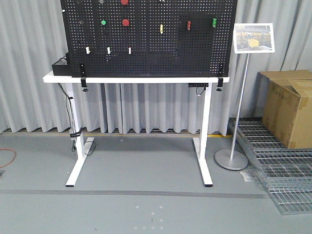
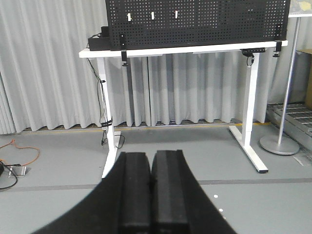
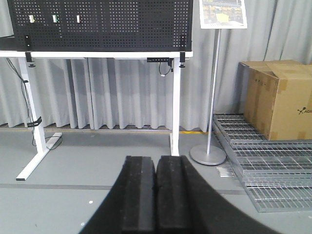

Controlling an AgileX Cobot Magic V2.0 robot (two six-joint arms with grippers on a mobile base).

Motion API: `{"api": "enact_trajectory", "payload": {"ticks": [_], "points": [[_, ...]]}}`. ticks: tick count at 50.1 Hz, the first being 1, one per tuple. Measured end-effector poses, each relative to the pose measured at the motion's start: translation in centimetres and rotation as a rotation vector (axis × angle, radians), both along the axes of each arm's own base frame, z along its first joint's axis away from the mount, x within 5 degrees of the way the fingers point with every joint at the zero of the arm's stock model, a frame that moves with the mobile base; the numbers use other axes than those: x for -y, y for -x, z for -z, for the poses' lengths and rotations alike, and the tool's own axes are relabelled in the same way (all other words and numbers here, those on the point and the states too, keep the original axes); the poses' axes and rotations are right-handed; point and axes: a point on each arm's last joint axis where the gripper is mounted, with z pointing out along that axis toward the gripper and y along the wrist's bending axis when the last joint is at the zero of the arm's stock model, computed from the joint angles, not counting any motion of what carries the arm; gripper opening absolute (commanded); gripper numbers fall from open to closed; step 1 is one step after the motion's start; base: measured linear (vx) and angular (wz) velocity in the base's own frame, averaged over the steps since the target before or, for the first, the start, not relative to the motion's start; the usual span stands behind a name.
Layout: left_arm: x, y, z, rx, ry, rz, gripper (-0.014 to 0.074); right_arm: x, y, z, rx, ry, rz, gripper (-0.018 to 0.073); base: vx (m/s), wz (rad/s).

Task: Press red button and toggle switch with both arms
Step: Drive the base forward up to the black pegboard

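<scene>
Grey curtains hang behind a white table (image 1: 146, 79) that carries a black pegboard (image 1: 151, 58). On that board your red button (image 1: 126, 22) sits at 11 o'clock from the centre, with a green knob (image 1: 103, 22) near it at its 9 o'clock. You cannot pick out the toggle switch; the board's fittings are too small to tell which one it is. At 3 o'clock from the table stand a sign post (image 1: 242, 97) and a cardboard box (image 1: 290, 107). Your left gripper (image 2: 152, 158) is clenched, pads pressed together on nothing. Your right gripper (image 3: 156, 161) is clenched the same way. Both hang over the floor (image 1: 146, 165), well apart from the board.
</scene>
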Motion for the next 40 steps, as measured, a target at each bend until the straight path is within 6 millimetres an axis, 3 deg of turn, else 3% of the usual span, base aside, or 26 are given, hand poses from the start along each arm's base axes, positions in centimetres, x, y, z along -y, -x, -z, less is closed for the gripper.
{"api": "enact_trajectory", "payload": {"ticks": [40], "points": [[0.0, 0.0, 0.0, 0.0, 0.0, 0.0, 0.0001, 0.0, 0.0, 0.0, 0.0, 0.0, 0.0, -0.0003, 0.15, 0.02]]}}
